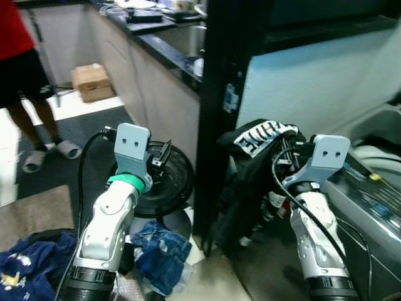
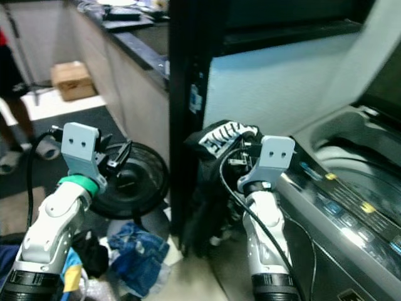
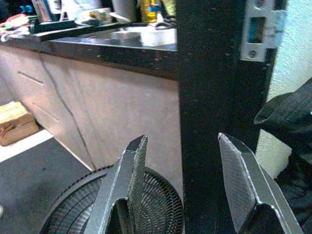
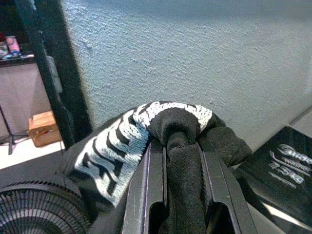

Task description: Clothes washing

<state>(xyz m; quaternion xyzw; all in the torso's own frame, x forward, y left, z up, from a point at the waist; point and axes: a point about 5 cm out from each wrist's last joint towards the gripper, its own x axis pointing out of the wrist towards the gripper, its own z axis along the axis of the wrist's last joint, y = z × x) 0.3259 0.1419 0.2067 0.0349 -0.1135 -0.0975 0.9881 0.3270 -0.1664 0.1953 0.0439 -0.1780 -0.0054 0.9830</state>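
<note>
A tall black door frame post (image 1: 216,119) stands between the two arms. On its left side a round black floor fan (image 1: 164,179) lies on the floor against the base of a beige cabinet run (image 1: 150,88) topped by a dark countertop (image 1: 160,44). Crumpled blue denim clothes (image 1: 156,251) and a dark blue garment (image 1: 28,266) lie on the floor near the fan. Farther back a brown cardboard box (image 1: 92,81) sits on the floor, and a person's legs in sandals (image 1: 44,141) stand on the dark mat.

The left gripper (image 3: 183,180) hovers above the fan with its fingers spread apart and nothing between them, the post just ahead of it.

The right gripper (image 4: 183,161) is clamped on a black garment with white lettering (image 4: 131,141), which bunches over the fingertips and hangs down just right of the post, close to a pale textured wall (image 4: 195,53). The grey top-loading washing machine (image 2: 351,200) sits just to the right of that arm, its lid raised and the tub open, with free room above the control panel.
</note>
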